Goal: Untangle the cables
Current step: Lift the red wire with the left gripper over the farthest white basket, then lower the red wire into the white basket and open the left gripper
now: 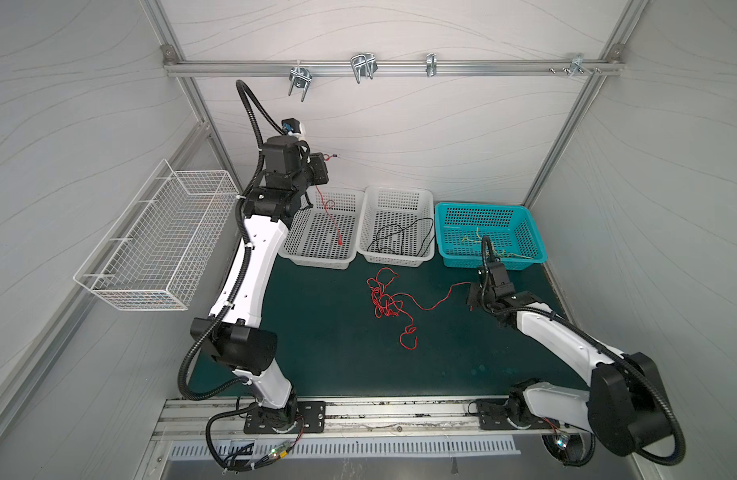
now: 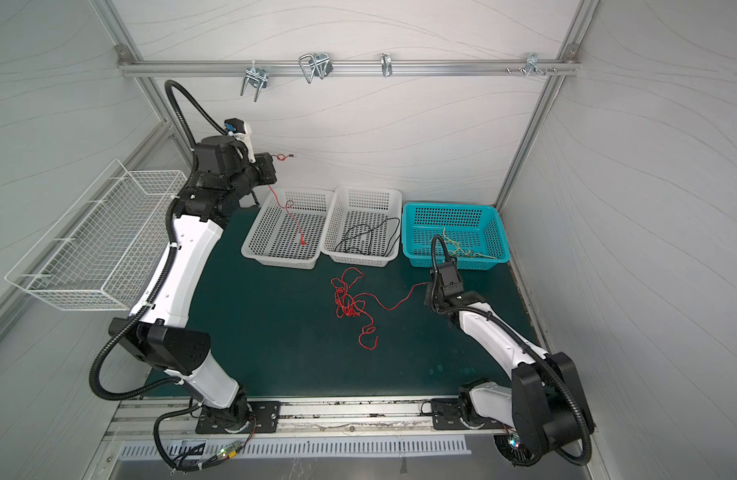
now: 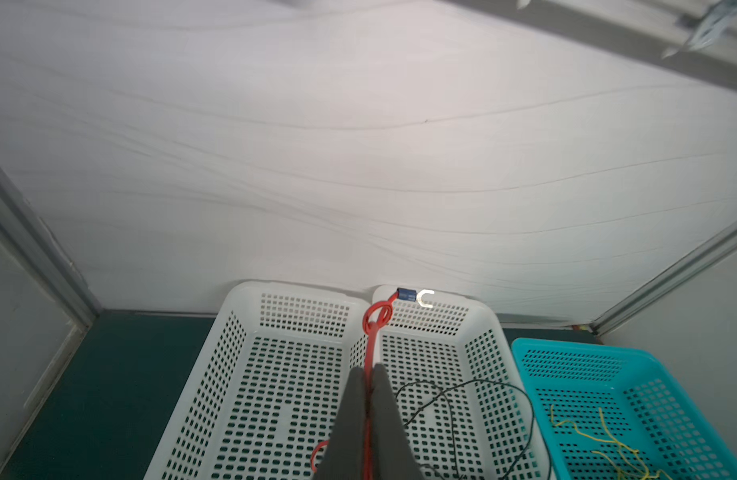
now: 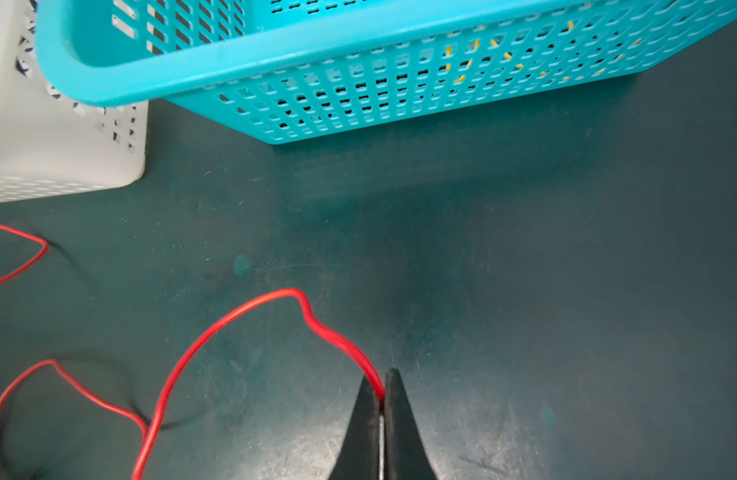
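My left gripper (image 1: pixel 324 158) (image 3: pixel 369 368) is raised above the left white basket (image 1: pixel 317 262) and is shut on a red cable (image 3: pixel 373 332). The cable's blue plug (image 3: pixel 406 296), with a metal fork, sticks out past the fingertips. The rest of it hangs down into that basket (image 1: pixel 331 216). A tangle of red cable (image 1: pixel 385 301) (image 2: pixel 350 303) lies on the green mat. One strand of it runs right to my right gripper (image 1: pixel 470 286) (image 4: pixel 382 376), which is low over the mat and shut on it. A black cable (image 1: pixel 400 239) lies in the middle white basket. Yellowish cables (image 1: pixel 477 240) lie in the teal basket.
Three baskets stand in a row at the back: left white, middle white (image 1: pixel 396 262) and teal (image 1: pixel 491 207). A white wire basket (image 1: pixel 159 241) hangs on the left wall. Metal hooks (image 1: pixel 362 66) hang from the rail on the back wall.
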